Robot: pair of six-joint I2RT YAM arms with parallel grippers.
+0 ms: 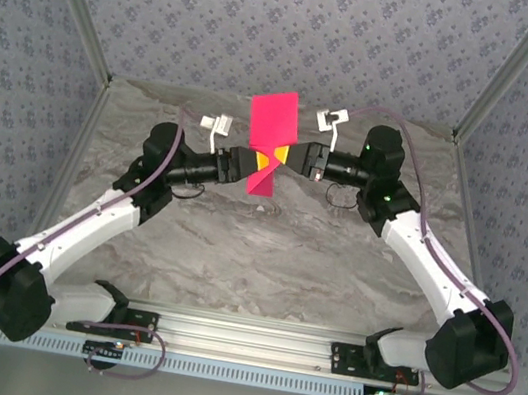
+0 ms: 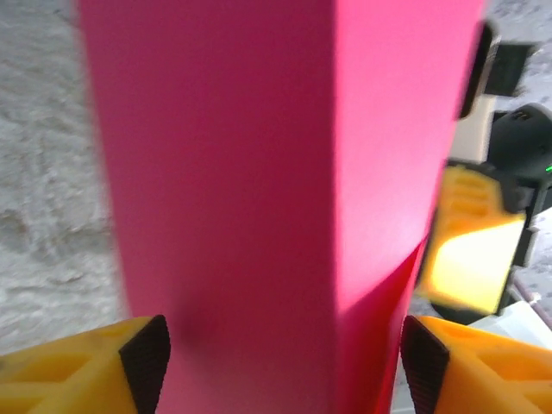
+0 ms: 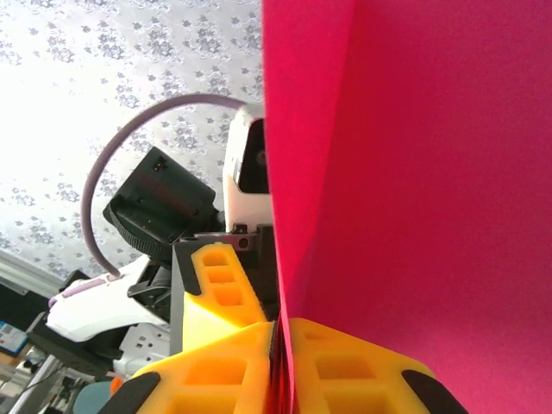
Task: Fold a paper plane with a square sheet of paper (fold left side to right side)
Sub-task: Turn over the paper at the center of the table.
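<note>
Paper is up in the air between the two arms, standing upright well above the surface, with a crease running along it. Right jaws are pinched tight on its lower part, carrying it alone. Left jaws stand wide, one finger on each side of the sheet, gripping nothing. Here's the danger: one pinch on thin paper, so it can swivel or droop. If the left jaws close off the crease, they could press in a stray fold or tug the paper out of the right jaws.
</note>
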